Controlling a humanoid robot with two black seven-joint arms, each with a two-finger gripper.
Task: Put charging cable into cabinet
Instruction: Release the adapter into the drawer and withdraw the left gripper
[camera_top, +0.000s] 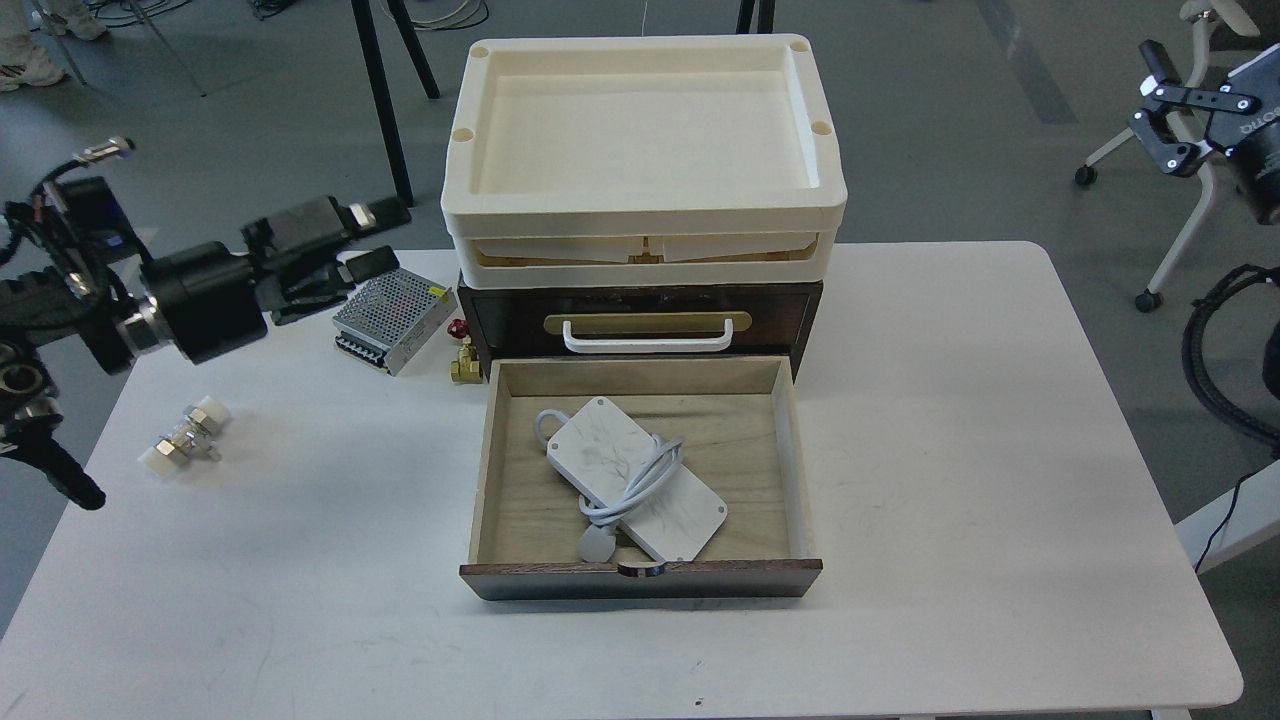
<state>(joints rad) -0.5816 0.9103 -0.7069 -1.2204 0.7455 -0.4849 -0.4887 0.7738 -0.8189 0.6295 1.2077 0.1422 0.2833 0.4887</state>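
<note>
The charging cable, a flat white block with its cord looped over it and the plug at the front, lies flat inside the open lower drawer of the dark-brown cabinet. My left gripper is open and empty, raised over the table's left back part, well away from the drawer. My right gripper is off the table at the far upper right, its jaws apart and empty.
Cream trays are stacked on the cabinet. A perforated silver metal box and a brass valve sit left of the cabinet. A brass fitting with white caps lies near the left edge. A chair stands beyond the right side.
</note>
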